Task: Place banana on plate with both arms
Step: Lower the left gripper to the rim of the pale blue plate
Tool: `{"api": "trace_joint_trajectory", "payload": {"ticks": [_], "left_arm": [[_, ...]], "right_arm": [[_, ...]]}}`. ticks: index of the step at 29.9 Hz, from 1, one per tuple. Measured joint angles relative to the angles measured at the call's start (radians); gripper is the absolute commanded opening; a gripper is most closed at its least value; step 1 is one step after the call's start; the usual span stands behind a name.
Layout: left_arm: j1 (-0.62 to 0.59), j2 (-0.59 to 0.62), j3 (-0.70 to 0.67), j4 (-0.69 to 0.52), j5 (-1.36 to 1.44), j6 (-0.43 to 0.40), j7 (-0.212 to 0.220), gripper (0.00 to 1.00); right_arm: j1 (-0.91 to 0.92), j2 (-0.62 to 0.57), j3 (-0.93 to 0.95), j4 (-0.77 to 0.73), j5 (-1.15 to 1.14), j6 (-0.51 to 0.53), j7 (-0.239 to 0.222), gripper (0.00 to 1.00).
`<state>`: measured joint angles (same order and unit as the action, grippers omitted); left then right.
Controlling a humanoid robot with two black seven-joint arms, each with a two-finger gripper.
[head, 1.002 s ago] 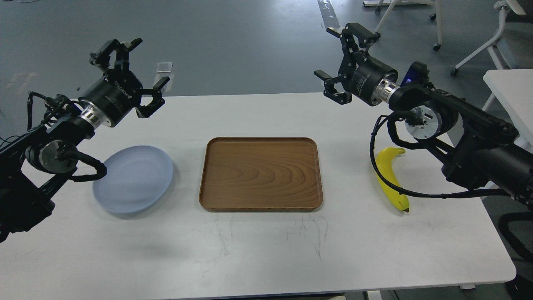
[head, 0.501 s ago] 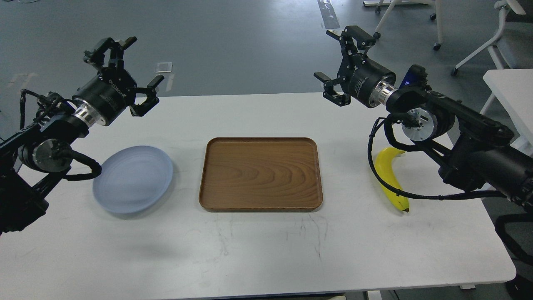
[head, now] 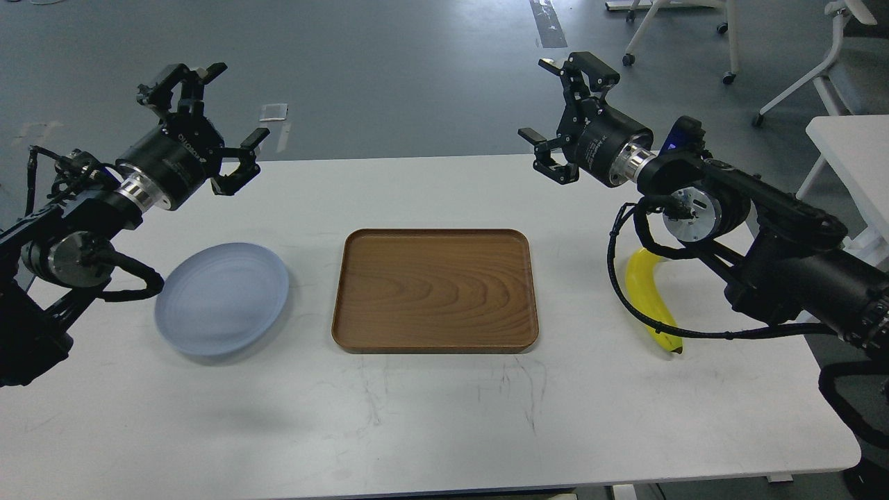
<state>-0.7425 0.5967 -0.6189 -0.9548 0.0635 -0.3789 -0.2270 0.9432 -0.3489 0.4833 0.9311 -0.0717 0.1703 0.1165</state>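
Both grippers are held wide apart, gripping nothing: the banana point(head: 647, 295) is seen below the right gripper point(head: 555, 111), the plate point(head: 222, 298) below the left gripper point(head: 212, 111).
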Motion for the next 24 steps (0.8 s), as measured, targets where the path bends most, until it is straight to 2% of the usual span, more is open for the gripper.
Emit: {"api": "trace_joint_trajectory", "payload": {"ticks": [24], "left_arm": [[0.003,0.018,0.004,-0.001,0.001,0.000,0.000,0.98]], "right_arm": [[-0.001,0.016,-0.006,0.000,0.000,0.000,0.000,1.00]]}}
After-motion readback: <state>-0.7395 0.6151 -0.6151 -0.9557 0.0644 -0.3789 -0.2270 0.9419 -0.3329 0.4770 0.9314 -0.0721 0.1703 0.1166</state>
